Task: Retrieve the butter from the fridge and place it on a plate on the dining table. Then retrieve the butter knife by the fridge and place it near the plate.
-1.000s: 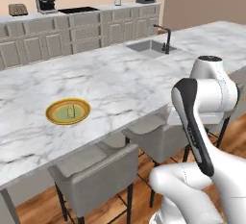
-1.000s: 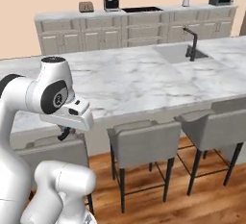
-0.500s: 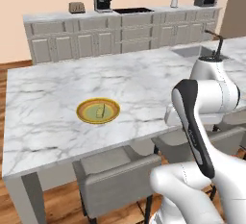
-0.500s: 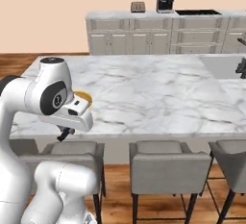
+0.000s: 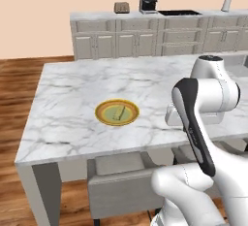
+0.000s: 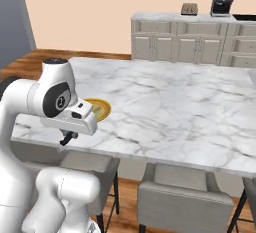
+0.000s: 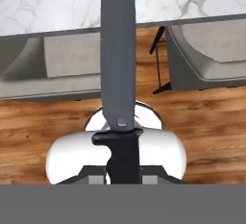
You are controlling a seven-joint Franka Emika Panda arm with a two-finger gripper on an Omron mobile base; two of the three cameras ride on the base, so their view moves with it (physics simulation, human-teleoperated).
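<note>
One plate [image 5: 117,112] lies on the marble surface [image 5: 72,99], with one pale butter [image 5: 119,111] stick on its greenish centre. One butter knife [image 7: 118,59] is clamped in the closed hand [image 7: 122,172], dark handle between the fingers, grey blade pointing away over two grey stools [image 7: 67,67] and wood floor [image 7: 202,122]. From the right base camera the plate [image 6: 101,110] peeks out behind the arm, hand [image 6: 66,138] showing just above the surface's near edge. Left base camera shows one toaster [image 5: 121,7] and one coffee machine [image 5: 148,2] on the far cabinets.
</note>
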